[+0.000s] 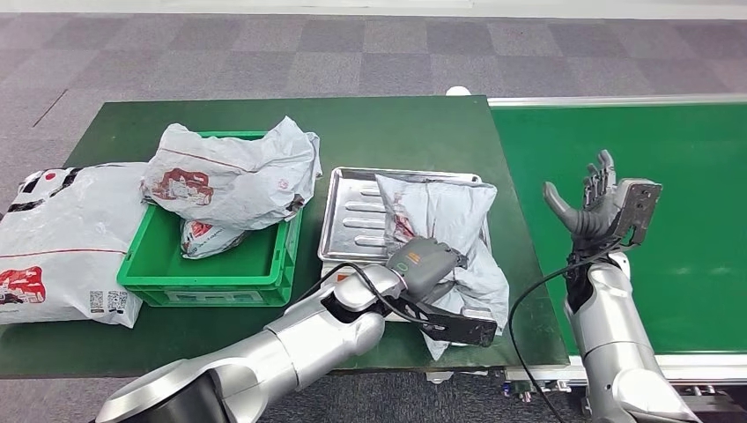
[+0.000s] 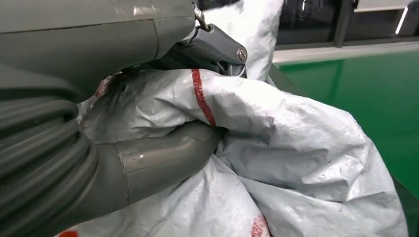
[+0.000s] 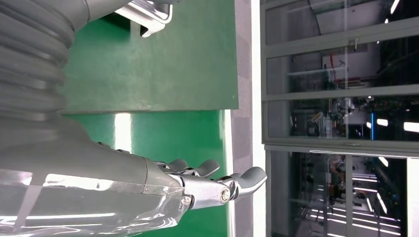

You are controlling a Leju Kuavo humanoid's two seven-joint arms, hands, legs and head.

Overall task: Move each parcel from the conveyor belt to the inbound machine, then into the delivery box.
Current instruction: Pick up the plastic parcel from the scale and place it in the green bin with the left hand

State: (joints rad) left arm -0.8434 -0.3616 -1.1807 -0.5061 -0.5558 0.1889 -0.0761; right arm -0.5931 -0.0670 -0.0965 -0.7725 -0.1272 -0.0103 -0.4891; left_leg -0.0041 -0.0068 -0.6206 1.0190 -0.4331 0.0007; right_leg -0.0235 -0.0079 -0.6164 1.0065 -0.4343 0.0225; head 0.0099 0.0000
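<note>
Crinkled grey plastic parcel (image 1: 449, 233) in left hand (image 1: 432, 273)

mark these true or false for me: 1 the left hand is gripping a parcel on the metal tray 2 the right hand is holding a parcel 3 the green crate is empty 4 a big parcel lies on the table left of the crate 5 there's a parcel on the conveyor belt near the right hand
1. True. The left hand grips the grey parcel lying on the metal tray.
2. False. The right hand holds nothing; its fingers are spread above the conveyor belt.
3. False. The green crate holds two parcels: a large crumpled one across its top and a smaller one under it.
4. True. A big white parcel lies on the table beside the crate.
5. False. The stretch of belt seen here carries no parcel.
</note>
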